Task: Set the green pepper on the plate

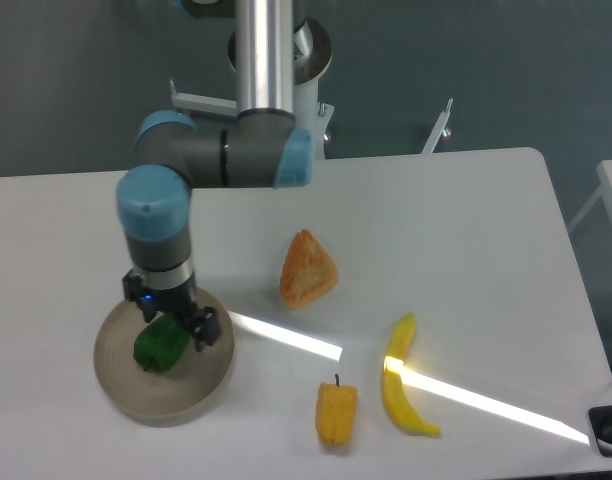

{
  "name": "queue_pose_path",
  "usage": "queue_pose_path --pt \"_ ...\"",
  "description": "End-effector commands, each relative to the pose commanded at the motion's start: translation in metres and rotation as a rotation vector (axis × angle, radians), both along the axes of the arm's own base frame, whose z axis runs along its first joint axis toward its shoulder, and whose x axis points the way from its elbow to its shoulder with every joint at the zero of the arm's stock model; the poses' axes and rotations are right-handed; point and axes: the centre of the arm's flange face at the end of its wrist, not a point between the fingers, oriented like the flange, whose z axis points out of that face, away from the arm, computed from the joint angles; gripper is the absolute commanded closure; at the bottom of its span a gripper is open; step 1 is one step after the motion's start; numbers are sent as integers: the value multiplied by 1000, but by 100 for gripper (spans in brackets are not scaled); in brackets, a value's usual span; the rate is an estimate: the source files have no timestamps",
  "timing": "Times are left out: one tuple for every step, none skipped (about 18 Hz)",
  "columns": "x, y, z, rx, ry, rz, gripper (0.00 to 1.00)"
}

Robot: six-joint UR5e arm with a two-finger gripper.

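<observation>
Fixed camera, green pepper lying on plate, hand spread just above it

Arm cut off at top edge; tool fingertips easy to make out; plate partly covered.

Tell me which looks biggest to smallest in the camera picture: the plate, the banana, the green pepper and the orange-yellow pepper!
1. The plate, clearly widest.
2. The banana, longest of the foods.
3. The orange-yellow pepper and the green pepper look about alike; the gripper partly hides the green one, so I won't rank them.
</observation>
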Motion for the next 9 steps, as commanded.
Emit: queue_pose_path --pt "-16 -4 4 5 7 1 0" --pt "-33 -8 5 6 13 10 0" --pt "-51 -14 12 16 18 22 0" --pt "-69 -19 16 21 26 26 0" --pt "-81 -23 19 23 36 20 0" --pt "-92 -29 24 27 46 15 0" --pt "-106 -34 25 26 58 7 0" --pt "-119 -38 27 27 70 -21 0" --pt "-134 -44 29 26 84 -48 0"
